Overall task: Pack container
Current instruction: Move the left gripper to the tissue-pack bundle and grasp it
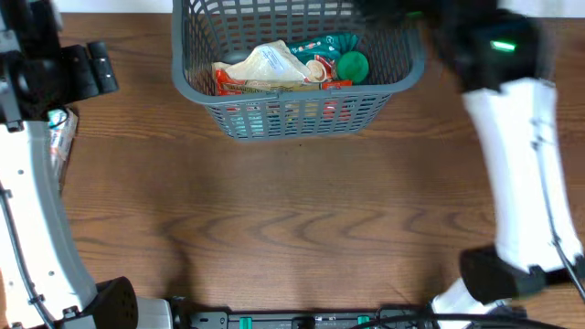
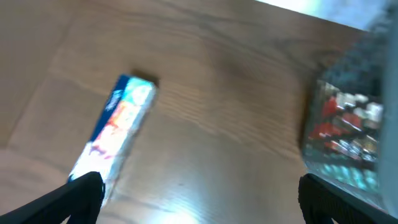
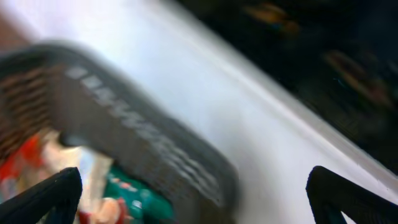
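Note:
The grey slotted container (image 1: 302,97) stands at the table's far middle. It holds a cream bag (image 1: 265,64), a green round-topped pack (image 1: 352,66) and red packets. My left gripper (image 2: 199,199) is open and empty above the table. A long white, blue and orange box (image 2: 118,124) lies by its left finger, and the container (image 2: 348,124) is at the right. In the overhead view that box (image 1: 59,137) is partly hidden under my left arm. My right gripper (image 3: 199,199) is open and empty over the container's rim (image 3: 143,143), blurred.
The table's far edge runs just behind the container, with a white surface (image 3: 261,124) beyond it. My right arm (image 1: 521,155) stretches along the right side of the table. Bare wood lies in front of the container.

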Available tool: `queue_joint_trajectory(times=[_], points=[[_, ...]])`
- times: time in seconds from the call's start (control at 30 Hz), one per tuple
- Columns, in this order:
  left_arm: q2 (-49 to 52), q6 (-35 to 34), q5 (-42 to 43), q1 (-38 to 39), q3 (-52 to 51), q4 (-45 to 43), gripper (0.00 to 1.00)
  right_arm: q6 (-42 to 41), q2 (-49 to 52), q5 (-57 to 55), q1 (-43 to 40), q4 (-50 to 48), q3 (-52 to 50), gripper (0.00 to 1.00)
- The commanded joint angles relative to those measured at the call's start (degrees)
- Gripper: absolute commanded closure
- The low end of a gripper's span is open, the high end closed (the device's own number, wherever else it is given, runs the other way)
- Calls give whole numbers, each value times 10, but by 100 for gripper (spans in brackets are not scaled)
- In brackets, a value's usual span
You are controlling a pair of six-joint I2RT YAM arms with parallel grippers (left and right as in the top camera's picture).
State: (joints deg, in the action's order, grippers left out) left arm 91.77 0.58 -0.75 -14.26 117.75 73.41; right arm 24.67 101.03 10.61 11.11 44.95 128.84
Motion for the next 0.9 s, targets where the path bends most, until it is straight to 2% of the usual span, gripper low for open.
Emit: queue_joint_trajectory(times=[0.0, 0.1, 0.17, 0.3, 0.33, 0.47, 0.67, 0.87], points=[[-11, -4, -4, -63, 1, 10, 2, -137, -36, -11, -71, 31, 7, 1], [11, 71, 28, -120, 1, 18, 2, -144, -51, -11, -124, 70, 7, 1], [36, 150, 34, -151, 1, 25, 2, -143, -54, -11, -144, 91, 7, 1], [85, 286, 33, -172, 1, 30, 2, -125, -54, -12, -156, 120, 6, 1], [96, 302, 33, -174, 1, 28, 1, -121, -54, -12, -156, 123, 6, 1], [143, 312, 33, -178, 1, 2, 1, -121, -53, -11, -156, 121, 6, 1], [211, 400, 32, -183, 1, 7, 1, -117, -53, -12, -156, 123, 6, 1], [265, 403, 31, -217, 1, 11, 1, -117, -53, -36, -156, 123, 6, 1]])
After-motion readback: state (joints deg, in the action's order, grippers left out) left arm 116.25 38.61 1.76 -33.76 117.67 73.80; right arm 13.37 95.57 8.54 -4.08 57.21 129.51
